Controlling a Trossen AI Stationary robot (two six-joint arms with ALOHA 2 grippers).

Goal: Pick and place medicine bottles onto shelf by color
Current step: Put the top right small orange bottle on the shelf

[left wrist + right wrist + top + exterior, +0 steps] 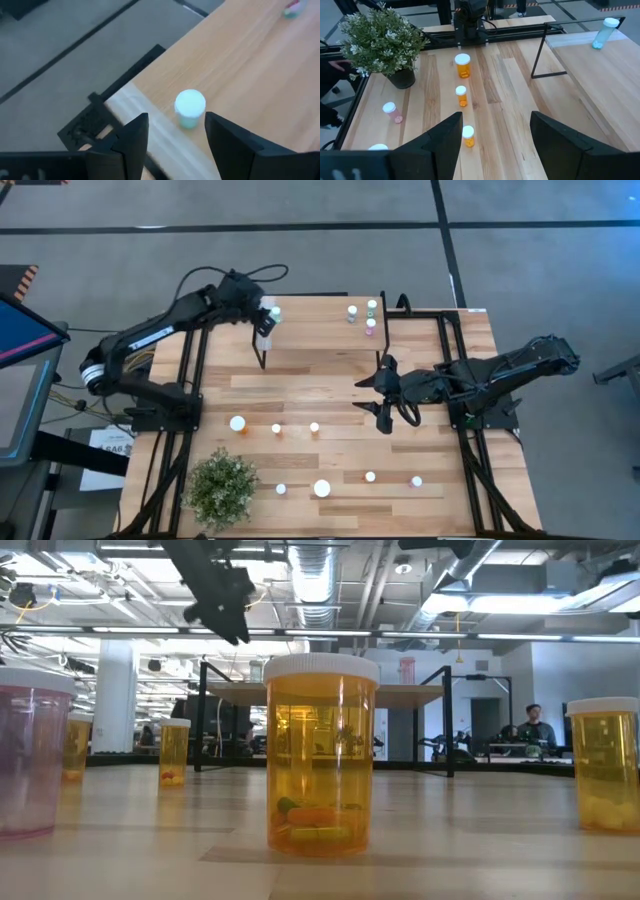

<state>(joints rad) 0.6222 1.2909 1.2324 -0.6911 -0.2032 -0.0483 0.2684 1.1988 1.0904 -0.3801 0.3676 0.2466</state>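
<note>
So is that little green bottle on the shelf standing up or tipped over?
Upright. The teal bottle stands on the shelf, white cap facing up, and the left gripper hangs open above it, not touching.

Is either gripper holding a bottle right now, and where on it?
No. The left gripper is open above a teal bottle standing free on the shelf; the right gripper is open and empty.

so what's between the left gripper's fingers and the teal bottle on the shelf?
Nothing. In the left wrist view the left gripper is open above the teal bottle, which stands free on the shelf, with no gap filled.
</note>
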